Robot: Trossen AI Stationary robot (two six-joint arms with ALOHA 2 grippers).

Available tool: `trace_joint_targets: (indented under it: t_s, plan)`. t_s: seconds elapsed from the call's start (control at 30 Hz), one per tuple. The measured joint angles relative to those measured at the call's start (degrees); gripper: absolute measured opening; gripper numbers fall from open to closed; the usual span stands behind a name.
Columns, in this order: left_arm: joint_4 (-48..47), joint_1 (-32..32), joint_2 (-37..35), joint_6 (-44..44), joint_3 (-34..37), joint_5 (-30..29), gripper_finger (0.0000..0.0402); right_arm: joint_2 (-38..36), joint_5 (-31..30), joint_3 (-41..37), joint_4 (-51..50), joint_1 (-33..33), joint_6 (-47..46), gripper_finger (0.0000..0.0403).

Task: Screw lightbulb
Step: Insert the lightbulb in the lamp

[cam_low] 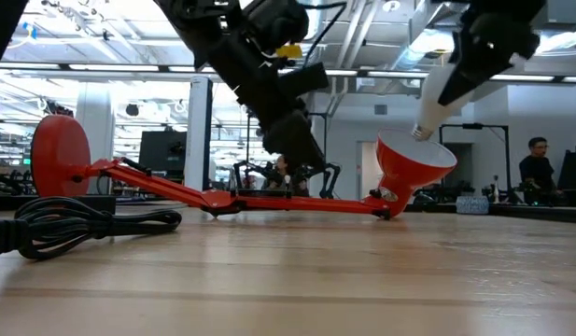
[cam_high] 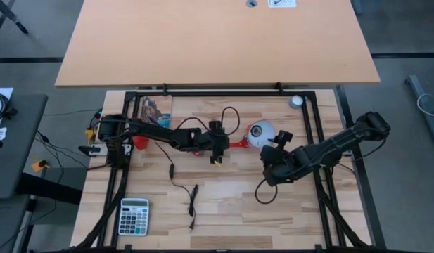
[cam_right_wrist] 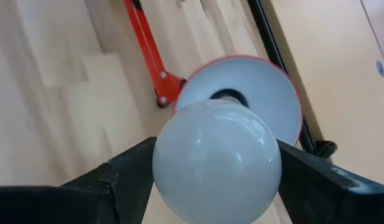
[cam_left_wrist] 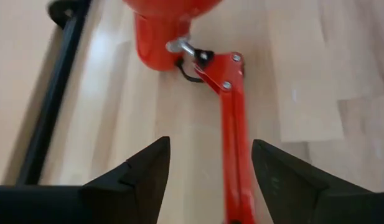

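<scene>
The red lamp lies on its side: round base (cam_low: 59,149) at the left, jointed arm (cam_low: 269,199) along the table, shade (cam_low: 414,166) tilted open-side up at the right. My right gripper (cam_right_wrist: 216,180) is shut on the white lightbulb (cam_right_wrist: 216,162), which hangs just above the shade's white inside (cam_right_wrist: 260,87). The bulb's screw base (cam_low: 421,131) points down at the shade's mouth. My left gripper (cam_left_wrist: 207,180) is open above the lamp arm (cam_left_wrist: 232,143), a finger on each side; I cannot tell if it touches. My right gripper pinches the lightbulb's glass globe (cam_right_wrist: 163,168) between its two fingers, at the globe's widest part. The fingers slant down from the table's right and near side toward the shade. The bulb is lifted clear, tilted, its screw base lowest and close over the shade's rim.
A calculator (cam_high: 133,214) lies near the front left and the lamp's black cord (cam_high: 192,197) trails over the middle. A small grey disc (cam_high: 295,101) and a picture card (cam_high: 155,110) lie at the back. A black metal frame (cam_high: 318,133) borders the table. A person (cam_low: 538,163) stands far off.
</scene>
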State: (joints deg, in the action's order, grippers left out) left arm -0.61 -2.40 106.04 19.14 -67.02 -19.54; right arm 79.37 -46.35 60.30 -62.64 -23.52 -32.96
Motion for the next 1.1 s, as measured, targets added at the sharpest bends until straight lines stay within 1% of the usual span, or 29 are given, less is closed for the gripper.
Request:
trace_joint_targets:
  t_s: [0.13, 0.23, 0.33, 0.53, 0.67, 0.77, 0.9, 1.1]
  plan:
    - [-1.53, -0.21, 0.0, -1.84, 0.02, 2.37, 0.0229, 0.0, 0.01, -2.02, 0.66, 2.47, 1.44, 0.0302]
    - [-2.08, -0.08, 0.0, -2.83, 0.02, 4.17, 0.0236, 0.0, 0.02, -3.2, 2.72, 4.69, 4.35, 0.0301]
    - [-2.8, 0.01, -0.02, -3.28, 0.02, 4.28, 0.0242, 0.0, 0.17, -3.87, 6.36, 7.12, 8.23, 0.0301]
    - [-2.61, 0.03, -0.04, -3.6, 1.67, 4.29, 0.0249, -0.02, 1.64, -3.92, 9.48, 10.75, 13.42, 0.0301]
    - [-1.97, 0.07, -0.04, -2.52, 3.72, 5.4, 0.025, -0.02, 1.71, -4.84, 10.97, 11.72, 15.48, 0.0301]
    - [-1.09, 0.09, -0.04, -2.25, 4.79, 4.85, 0.025, -0.48, 2.46, -7.47, 14.88, 12.09, 17.57, 0.0301]
    - [-0.29, 0.18, -0.04, -2.25, 5.56, 4.76, 0.025, -0.46, 2.93, -8.86, 17.33, 12.3, 17.49, 0.0301]
    - [2.94, 0.22, -0.04, -2.01, 7.56, 2.87, 0.025, -1.4, 2.93, -8.92, 16.01, 11.94, 18.61, 0.0301]
